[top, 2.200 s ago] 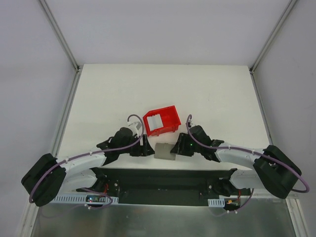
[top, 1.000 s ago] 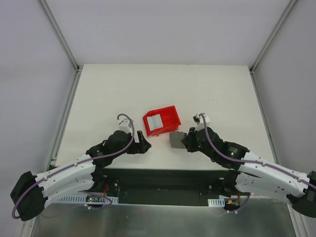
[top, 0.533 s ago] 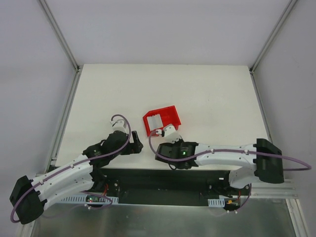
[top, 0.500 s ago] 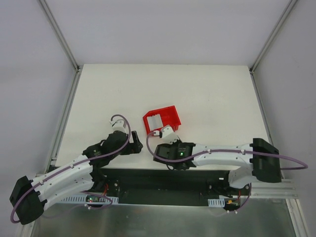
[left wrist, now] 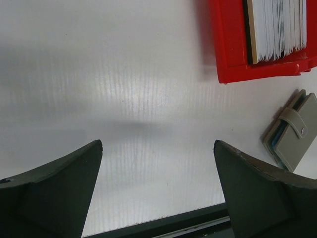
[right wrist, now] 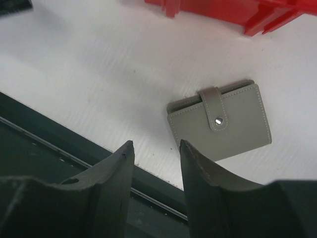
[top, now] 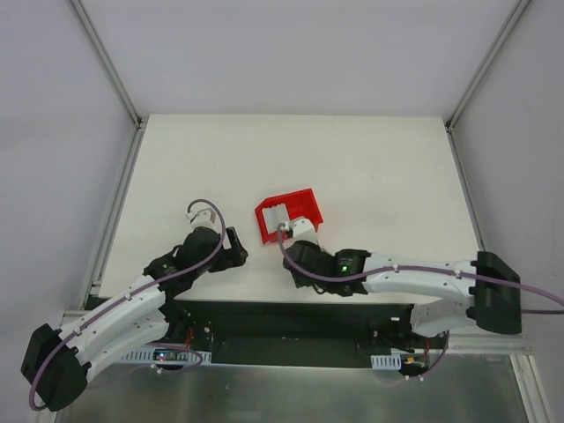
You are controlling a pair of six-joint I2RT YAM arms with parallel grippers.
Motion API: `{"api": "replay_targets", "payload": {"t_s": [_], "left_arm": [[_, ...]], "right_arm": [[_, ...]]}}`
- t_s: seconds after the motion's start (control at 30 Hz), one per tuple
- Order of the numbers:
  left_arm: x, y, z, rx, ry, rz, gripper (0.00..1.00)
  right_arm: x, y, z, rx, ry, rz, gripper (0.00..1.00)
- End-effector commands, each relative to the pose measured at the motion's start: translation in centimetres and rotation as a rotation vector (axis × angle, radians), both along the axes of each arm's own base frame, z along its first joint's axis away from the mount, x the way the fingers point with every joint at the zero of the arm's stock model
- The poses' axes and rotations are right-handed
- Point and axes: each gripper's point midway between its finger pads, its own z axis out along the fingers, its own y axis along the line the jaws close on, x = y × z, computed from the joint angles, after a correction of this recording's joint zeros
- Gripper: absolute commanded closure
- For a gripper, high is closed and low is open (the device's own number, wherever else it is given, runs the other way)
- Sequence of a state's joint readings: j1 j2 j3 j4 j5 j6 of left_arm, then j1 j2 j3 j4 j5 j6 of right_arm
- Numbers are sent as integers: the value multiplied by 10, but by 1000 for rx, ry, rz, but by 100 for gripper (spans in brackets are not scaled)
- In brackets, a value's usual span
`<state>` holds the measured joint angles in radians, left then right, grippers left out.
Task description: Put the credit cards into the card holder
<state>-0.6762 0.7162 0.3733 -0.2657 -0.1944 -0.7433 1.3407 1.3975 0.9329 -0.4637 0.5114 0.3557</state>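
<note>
A sec ago my right gripper [right wrist: 156,148] is clamped on the card holder [right wrist: 223,129], carrying it just right of the red bin [left wrist: 230,49]. Now that arm has swung across to the near side of the bin, the jaws have parted & nothing sits btwn them. The holder lies flat on the table [left wrist: 124,74], just past my right fingertips & clear of them, near the table's front edge w/ the bin a little beyond. It looks folded shut, strap across the front w/ the snap showing. From the top view it's hidden under my right wrist.

My left gripper [left wrist: 157,148] has backed off to the left. It's spread wide, holding nothing, w/ bare table under it.

The credit cards [left wrist: 275,25] stand on edge as a stack in the bin. Can't tell if any are already in the holder.

So, my read: the holder is just set down, not opened. It prob needs unsnapping & spreading before a card can go into a slot.
</note>
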Motion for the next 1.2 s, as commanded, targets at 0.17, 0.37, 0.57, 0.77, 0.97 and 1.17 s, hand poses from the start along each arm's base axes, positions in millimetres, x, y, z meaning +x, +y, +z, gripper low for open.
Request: {"api": "replay_targets", "payload": {"t_s": [0.17, 0.37, 0.57, 0.77, 0.97, 1.17], "left_arm": [[16, -31, 9, -81, -9, -96, 13], [33, -45, 4, -90, -15, -117, 19], [54, -57, -2, -79, -30, -150, 26], [72, -70, -6, -105, -22, -192, 27], [86, -77, -9, -104, -3, -205, 28], [99, -81, -11, -100, 3, -203, 28]], "right_arm": [[35, -7, 24, 396, 137, -162, 57], [57, -9, 14, 393, 185, -233, 57], [75, -1, 0, 388, 218, -260, 57], [90, 7, -11, 384, 242, -271, 57], [106, 12, -14, 400, 254, -283, 57], [127, 11, -19, 408, 270, -294, 57]]}}
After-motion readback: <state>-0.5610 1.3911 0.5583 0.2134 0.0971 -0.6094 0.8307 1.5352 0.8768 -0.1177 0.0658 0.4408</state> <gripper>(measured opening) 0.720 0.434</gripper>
